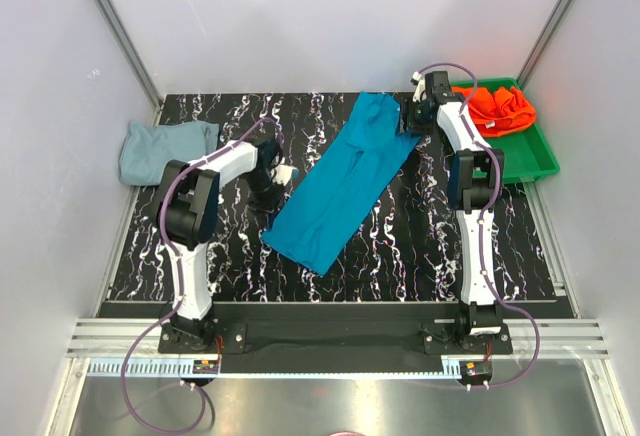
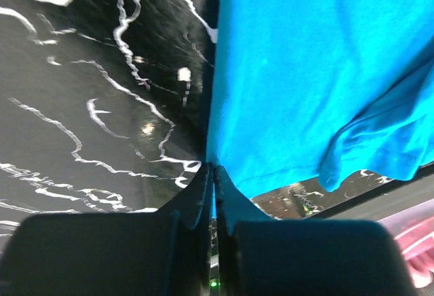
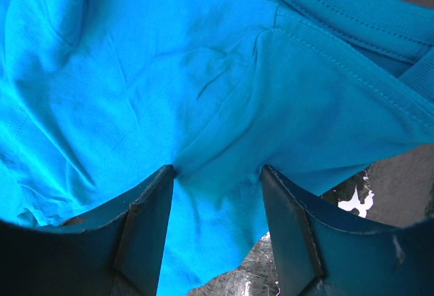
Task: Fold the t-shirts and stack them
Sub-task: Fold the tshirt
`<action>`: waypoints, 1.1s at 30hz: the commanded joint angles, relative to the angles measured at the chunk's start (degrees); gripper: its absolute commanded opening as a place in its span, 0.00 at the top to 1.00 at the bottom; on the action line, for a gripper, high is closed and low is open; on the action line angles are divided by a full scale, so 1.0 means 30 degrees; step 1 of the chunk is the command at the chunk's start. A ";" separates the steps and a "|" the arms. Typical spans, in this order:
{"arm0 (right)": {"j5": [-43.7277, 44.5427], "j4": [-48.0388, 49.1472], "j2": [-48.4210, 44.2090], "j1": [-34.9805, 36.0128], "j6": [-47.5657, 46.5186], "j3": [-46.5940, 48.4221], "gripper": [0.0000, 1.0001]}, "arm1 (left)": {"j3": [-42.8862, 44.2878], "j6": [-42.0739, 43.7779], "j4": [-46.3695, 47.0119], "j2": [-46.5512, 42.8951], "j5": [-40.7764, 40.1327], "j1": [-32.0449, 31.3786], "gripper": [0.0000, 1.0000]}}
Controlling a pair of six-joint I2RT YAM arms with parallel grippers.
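Mid-fold on teal t-shirt (image 1: pixel 345 181); lying as long diagonal strip across worktop (image 1: pixel 420 246) centre; left claw (image 2: pixel 214 168) pressed together, pinching its side edge; right claw (image 3: pixel 217 171) spread, straddling cloth by collar; grey t-shirt (image 1: pixel 160 148) far-left, orange t-shirt (image 1: pixel 500 106) in green tray (image 1: pixel 530 161); next likely needs right pinch, then end-over-end fold.

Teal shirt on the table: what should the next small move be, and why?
Probably close the right gripper. Its jaws stand open with cloth of the teal t-shirt bunched between them, while the left gripper is already pinched shut on the shirt's edge. Both arms likely need a hold before the next fold can be lifted.
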 commanded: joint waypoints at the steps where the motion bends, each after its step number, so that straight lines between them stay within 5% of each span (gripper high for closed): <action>1: 0.0110 -0.0172 -0.0596 0.0127 -0.0155 0.0545 0.37 | -0.0595 0.0128 -0.0271 -0.1085 0.0786 0.0029 1.00; 11: 0.0403 0.0034 0.0808 0.0244 -0.0214 0.2418 0.36 | -0.4402 0.0010 -0.0037 -0.4160 0.1636 -0.0059 1.00; 33: -0.0389 -0.1082 0.0545 0.0742 0.0108 0.2770 0.34 | -0.4581 -0.0195 -0.0300 -0.4865 0.2836 -0.1990 1.00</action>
